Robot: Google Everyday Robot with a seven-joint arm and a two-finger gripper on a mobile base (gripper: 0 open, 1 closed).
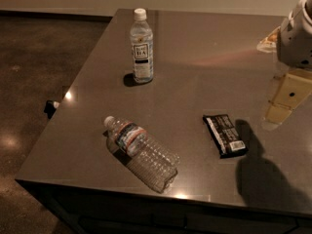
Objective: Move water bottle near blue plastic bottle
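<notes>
The water bottle lies on its side near the table's front edge, ribbed and clear, white cap pointing up-left, red-white-blue band near its neck. The blue plastic bottle stands upright at the far left-centre of the table, pale bluish with a white cap and a white label with dark print. My gripper hangs at the right edge of the view, pale fingers pointing down above the table, well to the right of both bottles and holding nothing.
A black snack bar wrapper lies flat right of the water bottle. The grey table has its left edge and front edge close by. One of my gripper's pale fingers shows at the far right behind the arm.
</notes>
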